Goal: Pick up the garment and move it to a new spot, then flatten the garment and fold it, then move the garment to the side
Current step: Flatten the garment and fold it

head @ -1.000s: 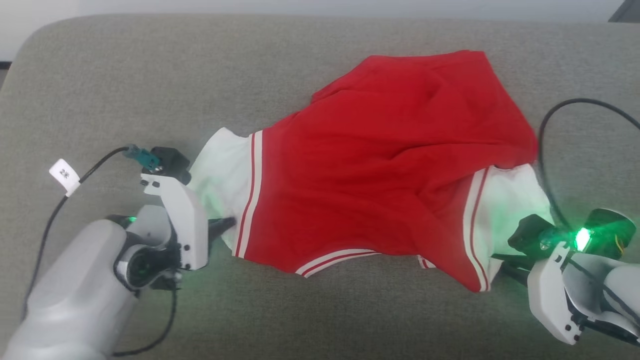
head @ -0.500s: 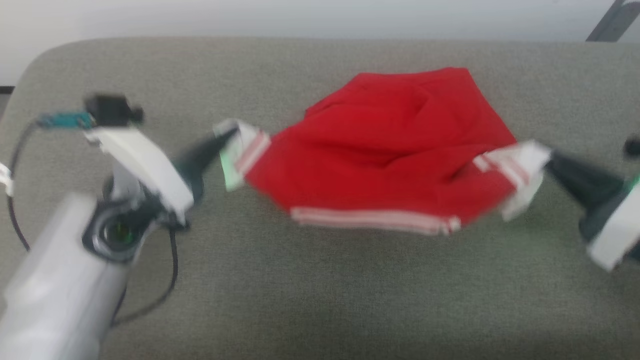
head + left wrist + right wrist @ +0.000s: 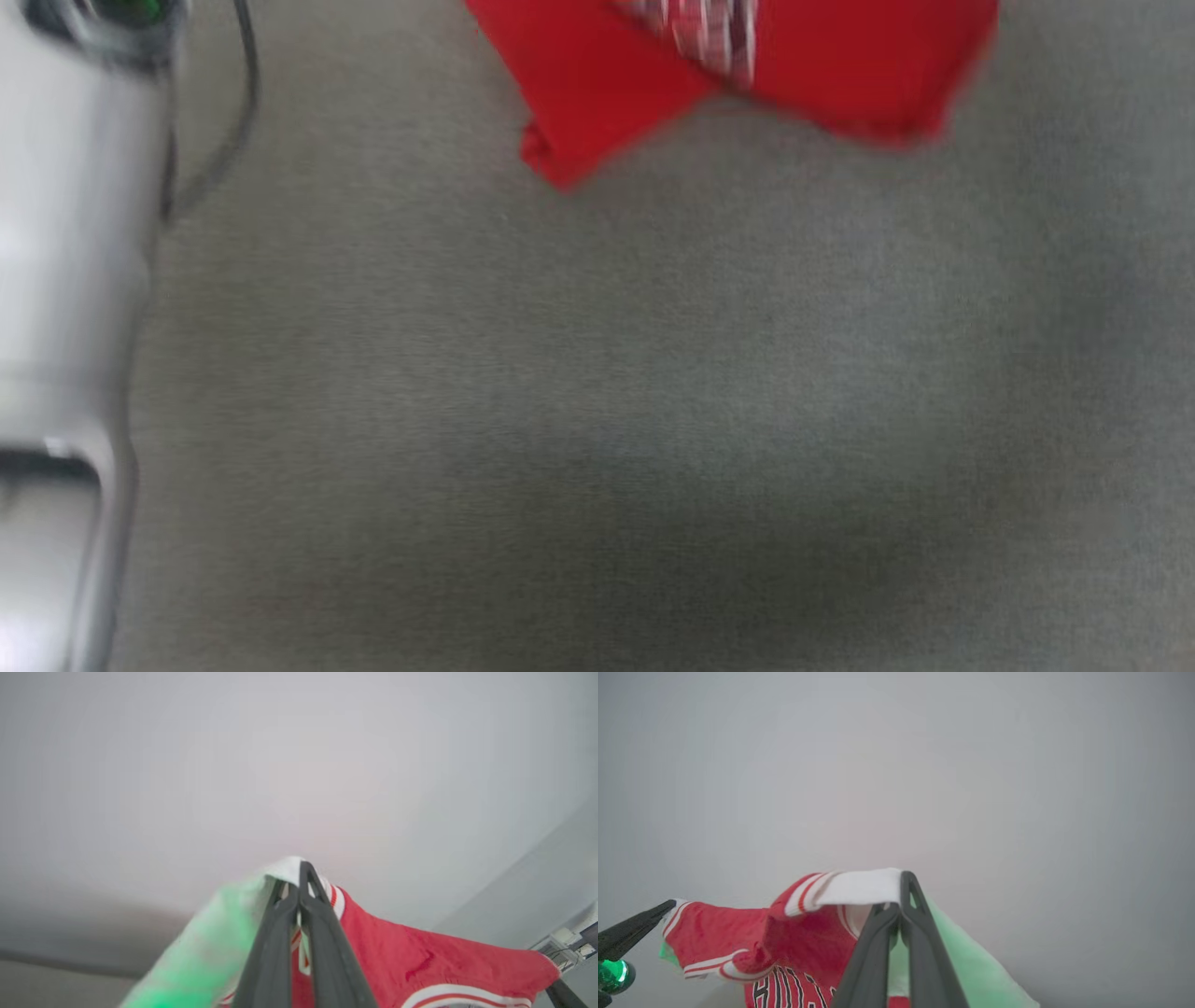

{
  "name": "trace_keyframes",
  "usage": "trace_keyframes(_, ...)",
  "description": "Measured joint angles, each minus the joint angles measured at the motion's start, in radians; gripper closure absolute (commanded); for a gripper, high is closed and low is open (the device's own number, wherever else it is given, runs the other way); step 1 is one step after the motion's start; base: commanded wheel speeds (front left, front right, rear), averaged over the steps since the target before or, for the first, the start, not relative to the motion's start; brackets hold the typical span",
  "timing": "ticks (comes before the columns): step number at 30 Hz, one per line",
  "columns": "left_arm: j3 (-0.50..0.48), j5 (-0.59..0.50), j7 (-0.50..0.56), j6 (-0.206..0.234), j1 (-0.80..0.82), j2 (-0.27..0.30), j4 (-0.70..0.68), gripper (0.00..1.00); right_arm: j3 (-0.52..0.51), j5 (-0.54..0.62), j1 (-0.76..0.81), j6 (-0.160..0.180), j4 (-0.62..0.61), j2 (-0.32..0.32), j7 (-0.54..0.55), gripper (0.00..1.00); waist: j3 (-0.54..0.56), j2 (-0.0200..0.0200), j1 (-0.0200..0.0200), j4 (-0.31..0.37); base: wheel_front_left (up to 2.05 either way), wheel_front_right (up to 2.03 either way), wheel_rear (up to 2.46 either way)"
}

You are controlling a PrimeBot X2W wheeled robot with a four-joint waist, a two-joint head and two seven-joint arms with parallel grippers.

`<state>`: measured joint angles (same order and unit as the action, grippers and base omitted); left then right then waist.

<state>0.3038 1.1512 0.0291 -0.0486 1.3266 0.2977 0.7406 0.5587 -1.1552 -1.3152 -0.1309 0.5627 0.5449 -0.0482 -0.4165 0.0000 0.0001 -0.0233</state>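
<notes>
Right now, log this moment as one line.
left gripper: shut on garment sleeve | right gripper: shut on other sleeve | garment: stretched between both, hanging over cushion

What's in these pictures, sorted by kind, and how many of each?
Clothing: 1, the garment
Grippers: 2, the left gripper and the right gripper, both shut on the garment
Furniture: 1, the grey cushion
Total: 4
</notes>
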Motion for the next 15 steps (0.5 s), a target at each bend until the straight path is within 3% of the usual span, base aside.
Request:
trace_keyframes(3,-0.004,-0.037,-0.07,-0.001,0.135,-0.025,0.078,1.0,-0.028,0.028,-0.151,0.0,0.11,-0.068,-0.05,1.0,-0.036,0.0,-0.0001,0.021,0.0,0.0,0.0)
trace_keyframes(9,-0.026,-0.053,-0.198,-0.049,0.34,-0.035,0.176,1.0,-0.041,0.092,-0.334,0.0,0.235,-0.113,-0.151,1.0,-0.056,0.0,0.0,0.045,0.0,0.0,0.0)
trace_keyframes(15,-0.014,-0.021,-0.187,-0.079,0.274,-0.03,0.223,1.0,0.025,0.097,-0.286,0.0,0.243,-0.087,-0.151,1.0,-0.03,0.0001,0.0,0.04,0.0,0.0,0.0)
